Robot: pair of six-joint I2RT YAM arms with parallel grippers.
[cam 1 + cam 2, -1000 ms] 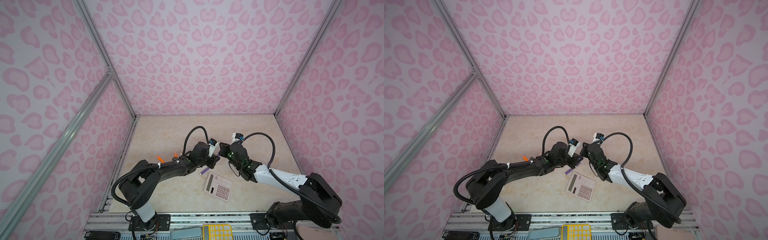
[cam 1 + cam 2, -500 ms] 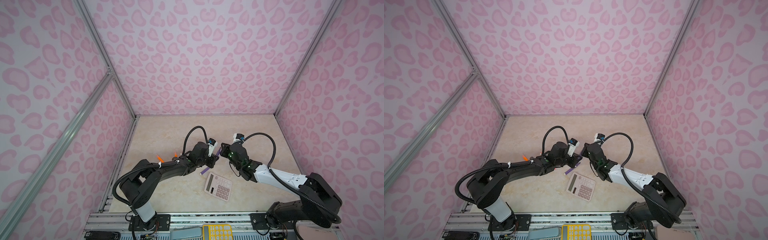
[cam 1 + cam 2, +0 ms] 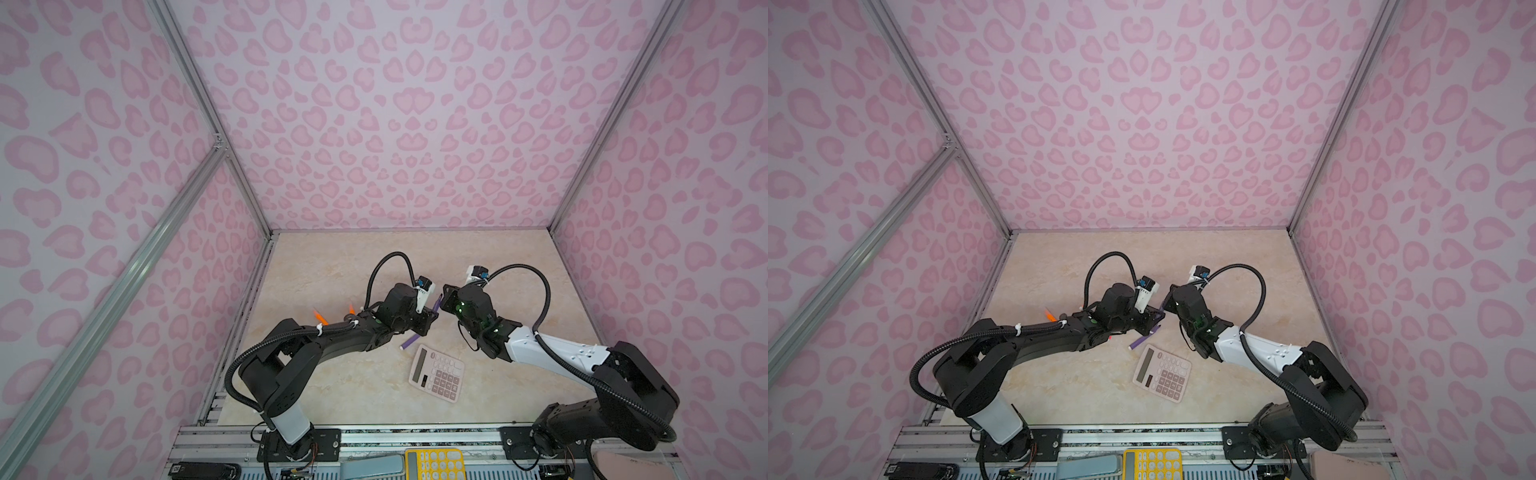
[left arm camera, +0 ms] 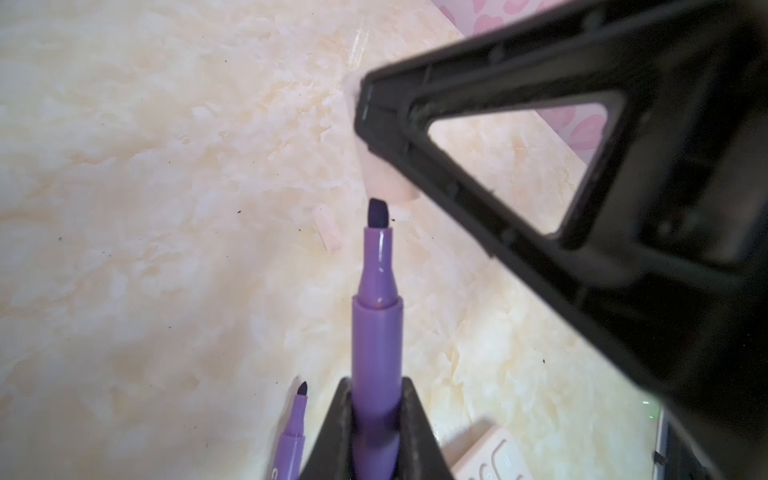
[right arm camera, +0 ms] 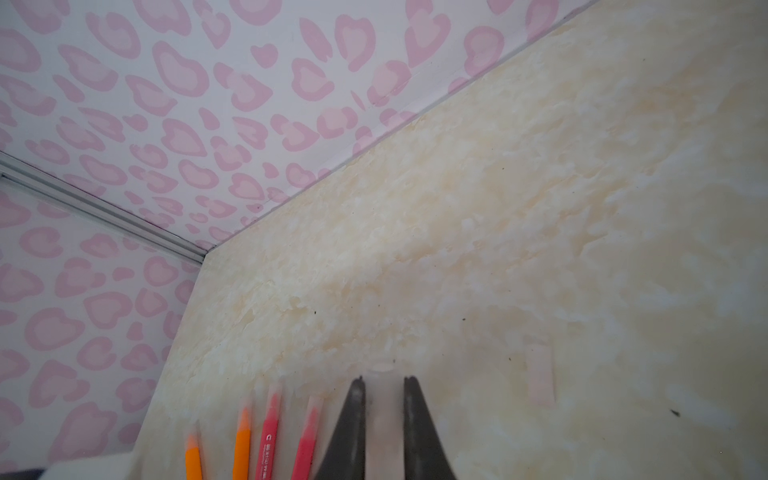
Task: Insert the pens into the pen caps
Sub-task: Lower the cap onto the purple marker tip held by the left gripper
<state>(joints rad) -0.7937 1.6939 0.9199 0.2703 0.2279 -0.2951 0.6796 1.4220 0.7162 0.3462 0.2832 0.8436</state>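
Note:
My left gripper (image 4: 377, 386) is shut on a purple pen (image 4: 376, 332), whose dark tip (image 4: 377, 214) points at a clear pen cap (image 4: 380, 174). My right gripper (image 5: 384, 380) is shut on that cap (image 5: 384, 409). The tip sits right at the cap's mouth; whether it is inside I cannot tell. In both top views the two grippers (image 3: 428, 320) (image 3: 446, 297) meet at mid-table. A second purple pen (image 3: 409, 343) (image 4: 293, 432) lies below them. Two orange pens (image 5: 242, 440) and two pink-red pens (image 5: 269, 432) lie side by side, partly hidden under my left arm.
A pinkish calculator (image 3: 436, 374) (image 3: 1163, 372) lies just in front of the grippers, next to the loose purple pen. A loose clear cap (image 4: 328, 228) (image 5: 539, 378) lies on the marble tabletop (image 3: 332, 270). Pink patterned walls close three sides.

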